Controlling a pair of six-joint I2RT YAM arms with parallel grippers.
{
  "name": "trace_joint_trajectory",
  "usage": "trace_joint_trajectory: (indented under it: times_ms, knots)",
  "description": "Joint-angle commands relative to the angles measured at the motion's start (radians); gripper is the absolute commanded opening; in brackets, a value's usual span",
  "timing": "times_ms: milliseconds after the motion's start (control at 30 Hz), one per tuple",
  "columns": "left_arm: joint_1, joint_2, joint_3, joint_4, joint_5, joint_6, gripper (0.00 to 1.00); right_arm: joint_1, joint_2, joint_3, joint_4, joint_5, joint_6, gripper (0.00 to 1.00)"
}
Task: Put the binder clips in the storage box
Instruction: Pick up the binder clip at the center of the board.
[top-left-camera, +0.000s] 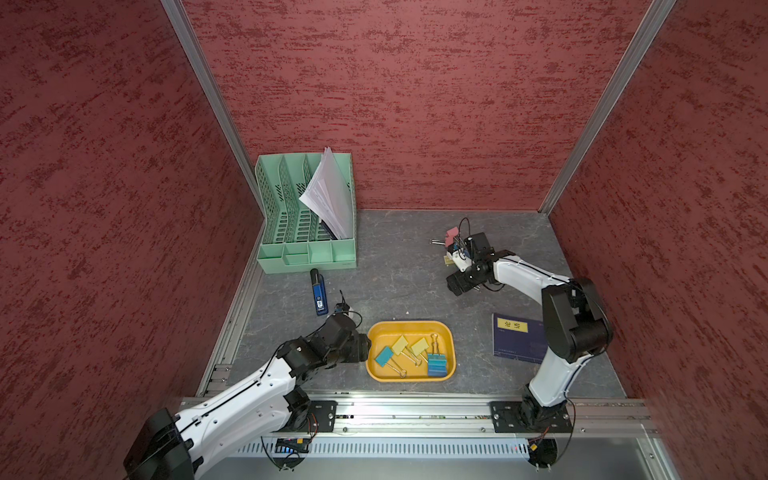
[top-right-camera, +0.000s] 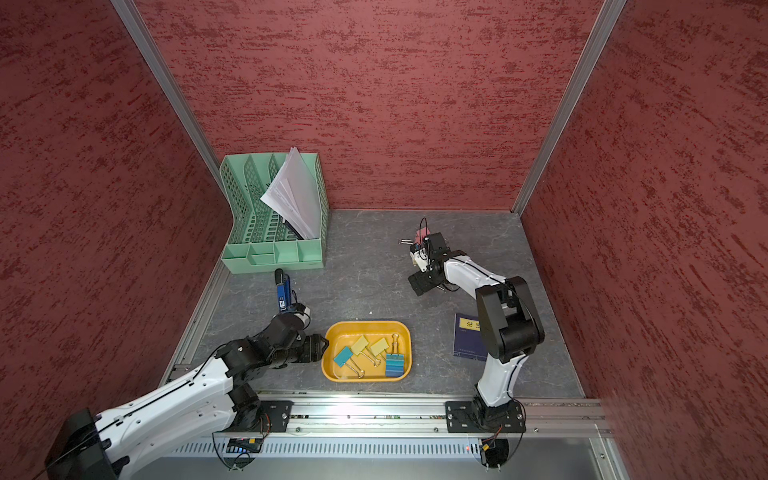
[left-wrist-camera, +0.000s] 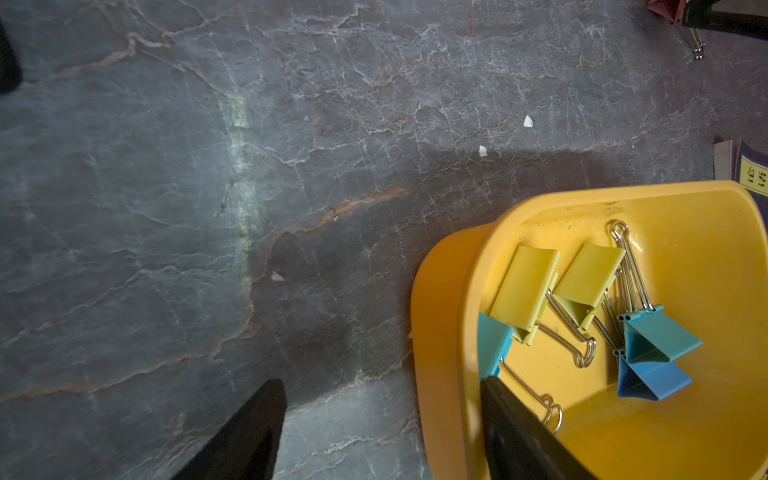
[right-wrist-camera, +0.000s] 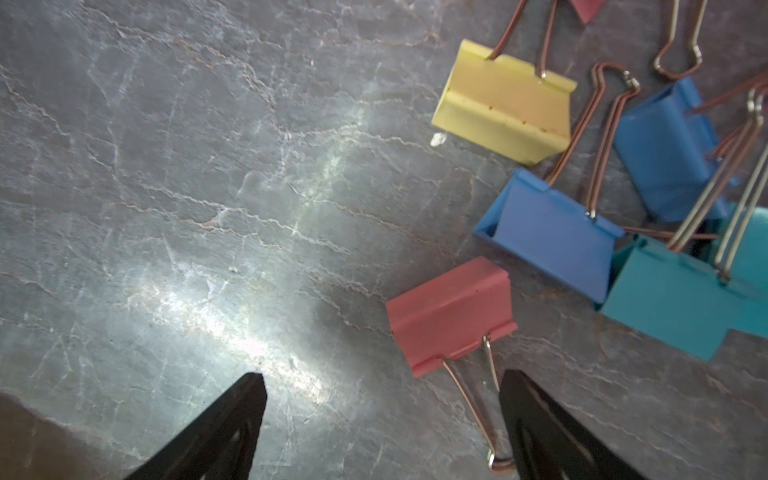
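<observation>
The yellow-orange storage box (top-left-camera: 440, 332) sits near the table's front and holds several binder clips: one teal (top-left-camera: 384, 355), two yellow (top-left-camera: 419, 345), and a blue and a teal one stacked (top-left-camera: 436, 365). My left gripper (left-wrist-camera: 379, 384) is open at the box's left end. One of its fingers (left-wrist-camera: 505, 411) reaches over the rim, the other stays above the table. At the far right, my right gripper (right-wrist-camera: 382, 386) hangs open over loose clips: pink (right-wrist-camera: 451, 313), yellow (right-wrist-camera: 505, 104), blue (right-wrist-camera: 548, 232) and teal (right-wrist-camera: 681, 299). The pink clip's wire handle lies between the jaws, near one finger.
A mint-green file organizer (top-left-camera: 307, 253) with papers stands at the back left. In front of it lies a dark blue stapler (top-left-camera: 319, 293). A dark blue book (top-left-camera: 517, 336) lies to the right of the box, under the right arm. Red walls enclose three sides.
</observation>
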Motion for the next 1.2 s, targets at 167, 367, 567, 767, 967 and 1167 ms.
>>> trace_joint_trajectory:
  times_ms: [167,367,567,767,967,1167]
  knots:
    - [0.000,0.025,0.007,0.003,-0.004,0.012,0.76,-0.035,0.056,0.005,0.072,0.001,-0.040,0.93]
    - [-0.001,0.041,0.012,0.006,-0.003,0.015,0.76,-0.051,0.095,0.006,0.097,-0.003,-0.048,0.93]
    - [0.000,0.051,0.013,0.005,-0.003,0.015,0.76,-0.064,0.110,0.008,0.113,-0.029,-0.052,0.93]
    - [0.000,0.053,0.013,0.005,-0.004,0.015,0.76,-0.068,0.129,0.011,0.127,-0.038,-0.059,0.91]
    - [0.000,0.054,0.013,0.005,-0.006,0.015,0.76,-0.069,0.109,-0.011,0.142,-0.047,-0.039,0.76]
    - [0.000,0.054,0.014,0.005,-0.005,0.015,0.76,-0.069,0.054,-0.051,0.161,-0.016,0.001,0.61]
